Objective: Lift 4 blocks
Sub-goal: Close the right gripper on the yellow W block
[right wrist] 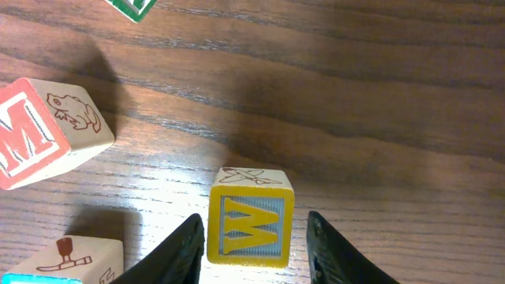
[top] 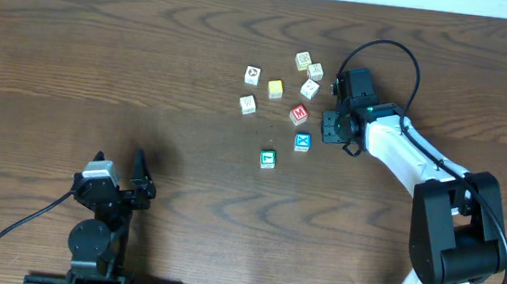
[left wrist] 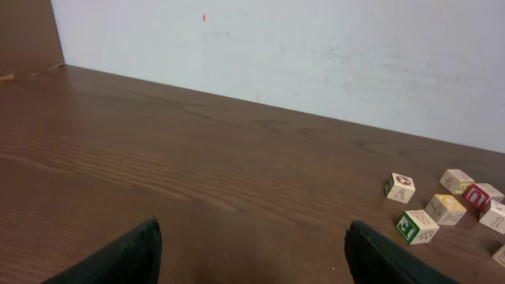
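A yellow-framed block with a W [right wrist: 251,225] rests on the table between the fingers of my right gripper [right wrist: 254,237]. The jaws stand open, with a thin gap on the left side and a wider one on the right. The red M block [right wrist: 31,134] lies to the left, and a teal-edged block [right wrist: 55,267] sits at the bottom left corner. In the overhead view my right gripper [top: 331,126] hides the W block. The red M block [top: 299,114], blue X block [top: 302,142] and teal-green block [top: 268,158] lie just left of it. My left gripper [top: 119,163] is open and far from them.
Several cream-faced cubes [top: 309,88] and a yellow cube [top: 275,89] lie scattered behind the red block. The left wrist view shows bare table, a pale wall and the cube cluster, including the green-faced cube [left wrist: 416,226], at the far right.
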Controlling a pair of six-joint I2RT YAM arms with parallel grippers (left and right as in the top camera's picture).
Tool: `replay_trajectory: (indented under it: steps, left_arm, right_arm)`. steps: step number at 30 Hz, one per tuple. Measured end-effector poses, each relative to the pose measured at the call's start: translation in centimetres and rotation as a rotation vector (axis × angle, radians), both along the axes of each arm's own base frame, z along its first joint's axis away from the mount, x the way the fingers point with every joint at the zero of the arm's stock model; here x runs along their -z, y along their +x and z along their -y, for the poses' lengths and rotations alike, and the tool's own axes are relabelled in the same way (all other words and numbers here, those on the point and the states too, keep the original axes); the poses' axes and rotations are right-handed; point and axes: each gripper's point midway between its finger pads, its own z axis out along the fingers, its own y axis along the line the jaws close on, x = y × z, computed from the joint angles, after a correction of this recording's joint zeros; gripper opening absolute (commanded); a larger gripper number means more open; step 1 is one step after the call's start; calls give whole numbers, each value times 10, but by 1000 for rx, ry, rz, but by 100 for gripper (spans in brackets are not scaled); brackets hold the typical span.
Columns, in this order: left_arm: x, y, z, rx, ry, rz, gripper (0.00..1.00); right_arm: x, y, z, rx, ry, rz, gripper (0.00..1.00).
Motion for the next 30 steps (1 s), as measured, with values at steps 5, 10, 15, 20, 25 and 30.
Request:
replay_trajectory:
  steps: [5, 10, 15, 20, 25, 30]
  left_arm:
    - [0, 0, 0, 0, 0, 0, 75]
    - [0, 0, 0, 0, 0, 0, 75]
    - [0, 0, 0, 0, 0, 0, 75]
    - [0, 0, 0, 0, 0, 0, 75]
    - [0, 0, 0, 0, 0, 0, 75]
    - [0, 0, 0, 0, 0, 0, 75]
  right_arm:
    - [0, 0, 0, 2, 0, -2, 44]
    - [0, -1, 0, 2, 0, -3, 41]
    - [0, -1, 0, 3, 0, -3, 39]
    - [0, -1, 0, 3, 0, -3, 40]
    - [0, 0, 0, 6, 2, 0, 43]
    - [0, 0, 0, 10, 4, 0, 41]
